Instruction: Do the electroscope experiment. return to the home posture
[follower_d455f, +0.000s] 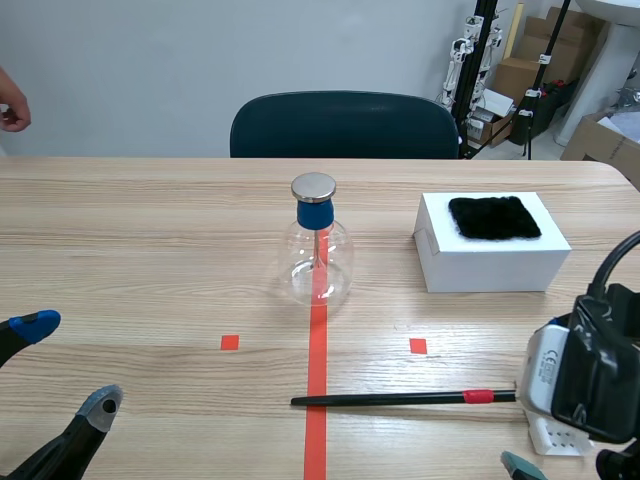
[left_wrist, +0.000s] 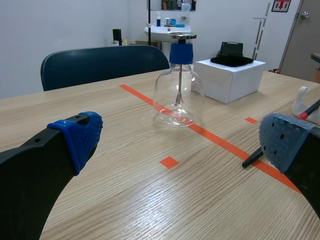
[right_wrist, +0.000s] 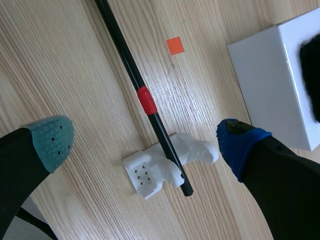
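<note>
**While the rod lies flat, both end effectors gape wide**

As the two arms sit low at the near corners, the left end effector is spread wide with nothing in it, its blue pad and grey pad well apart above the bench. Over on the right, the right end effector is just as wide and just as empty, hanging over the rod's right end. The black rod lies flat on the near side of the bench. It runs from the centre tape line out to the right, with its red band close to the right end. That end rests across a small white holder, and neither pad touches rod or holder.

Centre stage, the electroscope stands upright at the far end of the tape line: clear glass flask, blue stopper, round metal cap on top. To its right sits a white box with a black furry cloth on its lid. Beyond the far edge there's a dark chair, and at far left a person's hand is just in view.
</note>
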